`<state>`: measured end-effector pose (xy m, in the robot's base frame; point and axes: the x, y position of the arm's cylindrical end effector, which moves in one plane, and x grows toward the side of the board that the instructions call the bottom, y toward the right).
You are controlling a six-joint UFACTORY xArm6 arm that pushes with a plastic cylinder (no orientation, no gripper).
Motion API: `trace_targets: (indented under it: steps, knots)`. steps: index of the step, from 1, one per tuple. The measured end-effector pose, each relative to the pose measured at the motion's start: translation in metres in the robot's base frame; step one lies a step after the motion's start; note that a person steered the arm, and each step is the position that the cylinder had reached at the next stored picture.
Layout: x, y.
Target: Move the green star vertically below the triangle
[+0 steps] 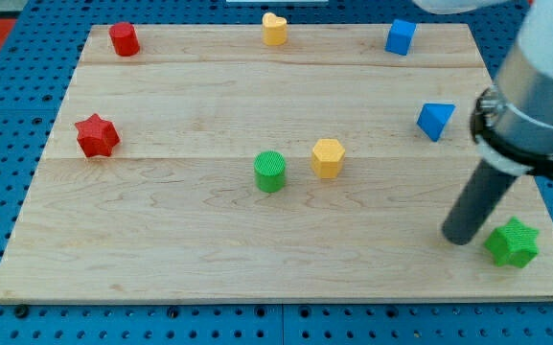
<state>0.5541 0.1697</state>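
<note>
camera view is showing the wooden board [257, 105] lying on a blue pegboard [8, 96], with my tip [459, 236] resting at the lower right of the frame. the tool is a plain dark rod with nothing to open or close, so it is holding nothing; its lower end is sitting on the board just left of the green star [513, 242], very close to it, though i cannot tell whether the two are actually touching. the green star is lying near the board's lower right corner. the blue triangle [435, 120] is sitting above it, at the right middle of the frame, slightly to the left of the star and well apart from it. a blue cube [401, 36] is standing at the upper right, a yellow heart [274, 29] at the top centre, and a red cylinder [124, 39] at the upper left. a red star [96, 135] is lying at the left middle. near the centre, a green cylinder [270, 172] and a yellow hexagon [328, 157] are sitting side by side, close but apart.
</note>
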Motion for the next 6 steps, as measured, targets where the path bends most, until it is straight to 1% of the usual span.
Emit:
trace_targets:
  steps: [1,2,3,4,5,6]
  knots:
    - [-0.06,0.031]
    - [-0.046,0.161]
    - [0.011,0.142]
    - [0.024,0.094]
    - [-0.015,0.042]
    - [-0.057,0.06]
